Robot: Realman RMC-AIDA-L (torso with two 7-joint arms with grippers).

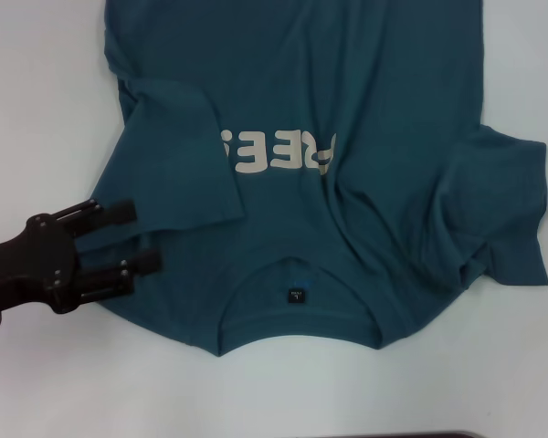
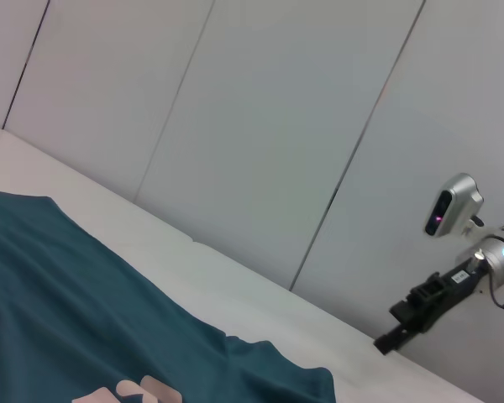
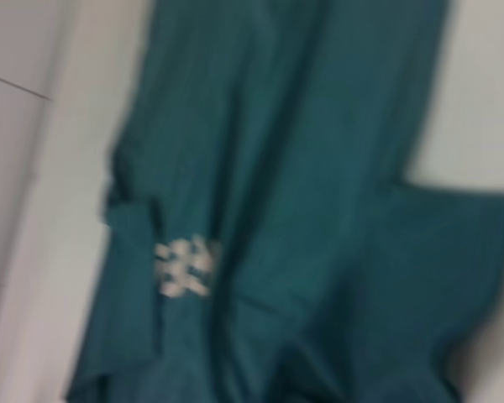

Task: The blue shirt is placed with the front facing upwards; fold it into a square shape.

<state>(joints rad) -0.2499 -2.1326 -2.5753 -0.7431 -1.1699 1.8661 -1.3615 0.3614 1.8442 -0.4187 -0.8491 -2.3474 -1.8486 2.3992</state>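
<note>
Nearest to me is the collar end of the large dark teal-blue short-sleeved cotton T-shirt (image 1: pixel 347 182), lying front up on the white table (image 1: pixel 36 109), with its small dark neck label (image 1: pixel 296 296) just inside the neckline. The off-white block letters (image 1: pixel 279 151) across its chest read upside down from where I look. The sleeve on my left is folded inward over the chest, its edge covering part of the lettering; the sleeve on my right lies spread out and rumpled.

My left gripper (image 1: pixel 137 239) is low at the shirt's shoulder edge on my left, its two black fingers (image 1: pixel 119 212) apart, with nothing between them. My right gripper shows only in the left wrist view (image 2: pixel 391 336), held a little above the table; its fingers are wide open.
</note>
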